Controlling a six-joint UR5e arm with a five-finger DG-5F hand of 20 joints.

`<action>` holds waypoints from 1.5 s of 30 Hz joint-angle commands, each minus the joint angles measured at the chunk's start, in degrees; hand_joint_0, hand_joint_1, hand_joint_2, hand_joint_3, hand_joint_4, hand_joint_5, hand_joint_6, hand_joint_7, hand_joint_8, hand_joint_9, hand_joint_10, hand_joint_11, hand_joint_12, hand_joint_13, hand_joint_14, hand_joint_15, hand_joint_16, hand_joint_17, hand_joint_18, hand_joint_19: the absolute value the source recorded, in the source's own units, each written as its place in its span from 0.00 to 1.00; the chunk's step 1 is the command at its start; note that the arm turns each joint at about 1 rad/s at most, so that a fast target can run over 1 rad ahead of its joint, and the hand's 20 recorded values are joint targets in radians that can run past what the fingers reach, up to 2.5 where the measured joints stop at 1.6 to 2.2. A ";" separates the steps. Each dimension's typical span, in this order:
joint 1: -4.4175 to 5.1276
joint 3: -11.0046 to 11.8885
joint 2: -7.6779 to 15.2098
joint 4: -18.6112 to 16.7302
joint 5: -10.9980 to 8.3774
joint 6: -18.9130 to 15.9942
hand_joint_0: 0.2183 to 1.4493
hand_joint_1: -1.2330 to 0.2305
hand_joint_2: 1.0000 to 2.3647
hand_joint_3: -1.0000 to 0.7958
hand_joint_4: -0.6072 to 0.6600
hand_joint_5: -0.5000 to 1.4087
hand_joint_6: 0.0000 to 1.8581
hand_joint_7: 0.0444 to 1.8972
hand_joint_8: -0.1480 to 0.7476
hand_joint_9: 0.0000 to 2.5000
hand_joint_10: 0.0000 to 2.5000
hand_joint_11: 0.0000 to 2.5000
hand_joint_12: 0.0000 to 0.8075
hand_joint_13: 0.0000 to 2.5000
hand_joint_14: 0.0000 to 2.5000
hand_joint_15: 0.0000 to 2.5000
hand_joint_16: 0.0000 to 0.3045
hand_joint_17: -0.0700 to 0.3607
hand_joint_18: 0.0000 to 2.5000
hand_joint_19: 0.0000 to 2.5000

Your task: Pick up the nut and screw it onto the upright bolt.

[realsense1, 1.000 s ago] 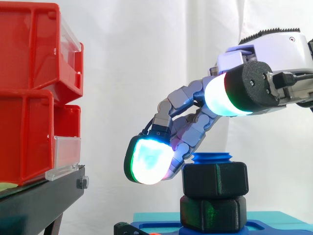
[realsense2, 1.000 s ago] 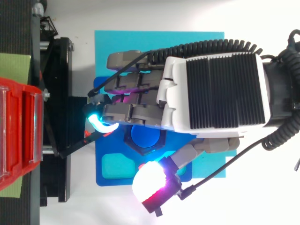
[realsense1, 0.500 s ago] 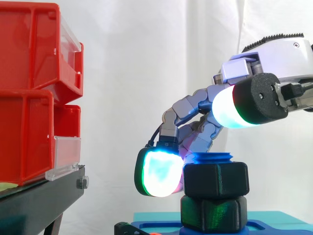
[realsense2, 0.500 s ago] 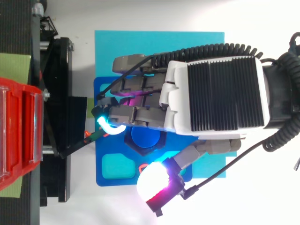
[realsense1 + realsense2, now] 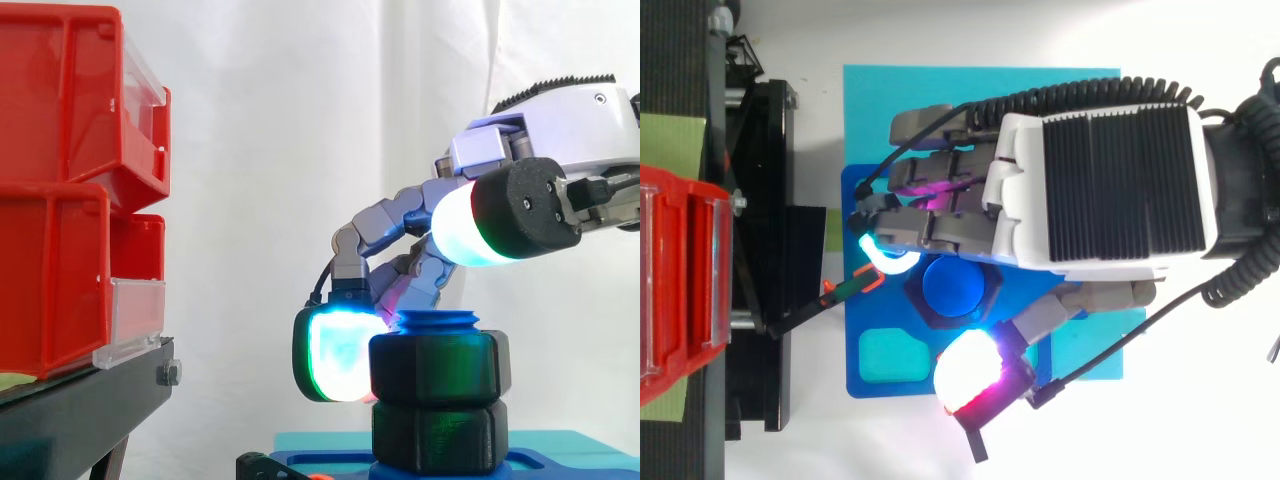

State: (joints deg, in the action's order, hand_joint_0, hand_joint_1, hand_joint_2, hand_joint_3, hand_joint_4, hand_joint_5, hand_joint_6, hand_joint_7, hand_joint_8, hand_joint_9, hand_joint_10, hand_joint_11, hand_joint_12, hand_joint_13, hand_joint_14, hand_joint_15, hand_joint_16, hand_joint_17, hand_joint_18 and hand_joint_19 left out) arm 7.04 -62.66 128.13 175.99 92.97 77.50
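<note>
A black hex nut (image 5: 435, 368) sits on the upright blue bolt (image 5: 950, 288), above a second black nut (image 5: 435, 435) on the blue base (image 5: 885, 355). The bolt's top (image 5: 437, 322) pokes just above the upper nut. My hand (image 5: 1100, 190) hangs over it from the right. Its fingers are curled down round the nut's far and left sides, and one glowing fingertip (image 5: 340, 355) presses against the nut's left face. The thumb pad (image 5: 460, 225) is held higher, on the near side, clear of the nut.
Stacked red bins (image 5: 60, 180) sit on a black stand (image 5: 80, 410) to the left, a short gap from the fingertip. The blue base lies on a teal mat (image 5: 880, 100). A small orange and green piece (image 5: 850, 288) lies at the base's left edge.
The curled fingers swung right and down until the fingertip met the nut. The upper nut has turned on the bolt and sits at about the same height, no closer to the lower nut.
</note>
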 commanded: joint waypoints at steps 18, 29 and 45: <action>-2.03 -0.01 0.01 1.02 1.08 1.43 0.26 0.69 0.00 0.28 0.63 0.28 0.27 0.75 0.47 0.42 0.00 0.00 0.30 0.31 0.00 0.00 0.08 0.29 0.22 0.05; -2.99 0.08 -0.07 1.73 2.04 1.52 0.25 0.69 0.00 0.28 0.63 0.24 0.27 0.62 0.46 0.40 0.00 0.00 0.31 0.31 0.00 0.00 0.09 0.30 0.22 0.05; -3.52 5.53 -0.07 2.08 5.47 1.60 0.23 0.70 0.00 0.28 0.64 0.20 0.27 0.34 0.43 0.30 0.00 0.00 0.35 0.23 0.00 0.00 0.11 0.33 0.14 0.02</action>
State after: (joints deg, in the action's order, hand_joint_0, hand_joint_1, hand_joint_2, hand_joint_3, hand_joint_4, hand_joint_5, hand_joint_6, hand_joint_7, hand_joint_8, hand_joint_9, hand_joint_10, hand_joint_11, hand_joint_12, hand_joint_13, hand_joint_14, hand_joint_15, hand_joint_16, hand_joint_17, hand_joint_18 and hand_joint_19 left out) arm 3.33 -58.11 128.06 177.95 98.11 79.10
